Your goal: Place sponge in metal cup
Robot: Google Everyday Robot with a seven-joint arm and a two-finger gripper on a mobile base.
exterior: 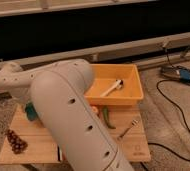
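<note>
My white arm [63,107] fills the middle of the camera view, rising from the bottom edge and bending at the upper left. My gripper is hidden behind the arm and does not show. A teal object [30,111] peeks out at the arm's left edge above the wooden table [138,146]; I cannot tell what it is. No sponge and no metal cup show clearly; they may be behind the arm.
A yellow bin [134,82] holding a white utensil [111,88] stands at the table's back right. An orange fruit [94,109], a green pepper [106,118] and a fork [129,129] lie in front of it. A dark bunch of grapes [16,141] lies front left. A blue device [180,75] and its cable lie on the floor at right.
</note>
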